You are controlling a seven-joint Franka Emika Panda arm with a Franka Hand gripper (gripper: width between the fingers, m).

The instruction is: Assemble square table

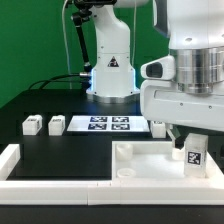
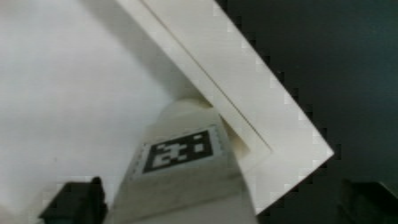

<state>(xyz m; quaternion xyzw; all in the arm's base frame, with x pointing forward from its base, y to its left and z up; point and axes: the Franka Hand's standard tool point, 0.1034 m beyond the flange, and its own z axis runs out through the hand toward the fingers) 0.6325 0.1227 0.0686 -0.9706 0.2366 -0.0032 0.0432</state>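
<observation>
The white square tabletop slab (image 1: 145, 163) lies at the front on the exterior view's right, raised rim up. My gripper (image 1: 186, 143) is open at a white block leg (image 1: 193, 153) with a black-and-white tag, which stands upright at the slab's far right corner. In the wrist view the tagged leg (image 2: 178, 150) stands between my dark fingers (image 2: 71, 200), with the slab's rim (image 2: 240, 85) running behind it. Two loose legs (image 1: 32, 125) (image 1: 56, 125) stand at the exterior view's left. A third loose leg (image 1: 158, 127) stands behind the slab.
The marker board (image 1: 107, 125) lies flat in the middle of the black table. A long low white border rail (image 1: 50, 183) runs along the front and the left corner. The robot base (image 1: 110, 70) stands at the back, with cables to its left.
</observation>
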